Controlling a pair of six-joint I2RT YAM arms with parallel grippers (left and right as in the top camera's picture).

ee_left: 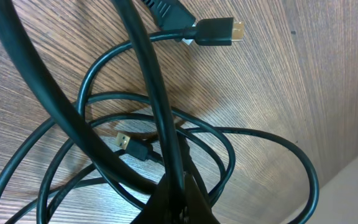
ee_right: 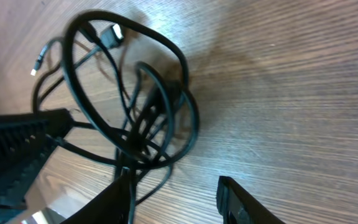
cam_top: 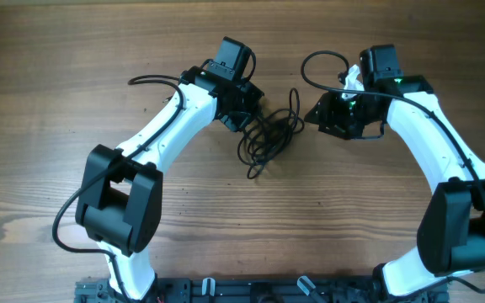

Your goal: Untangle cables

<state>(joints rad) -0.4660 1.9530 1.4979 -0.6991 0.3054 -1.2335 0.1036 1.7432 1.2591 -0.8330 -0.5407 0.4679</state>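
The cables (cam_top: 269, 135) are thin black cords looped in a tangle on the wooden table, between the two arms. My left gripper (cam_top: 241, 116) sits at the tangle's left edge, shut on a strand of the cables (ee_left: 160, 118) that runs up from its jaws (ee_left: 180, 198). Three plugs show in the left wrist view, two larger ones (ee_left: 215, 31) and a small one (ee_left: 124, 142). My right gripper (cam_top: 317, 115) is open just right of the tangle. In the right wrist view its fingers (ee_right: 176, 198) are spread, with the cable loops (ee_right: 135, 106) ahead of the left finger.
The thicker black wires of the arms (cam_top: 322, 63) arc above the right gripper and one (cam_top: 154, 81) runs left of the left arm. The wooden table (cam_top: 57, 126) extends around. The arm bases stand at the front edge (cam_top: 226, 290).
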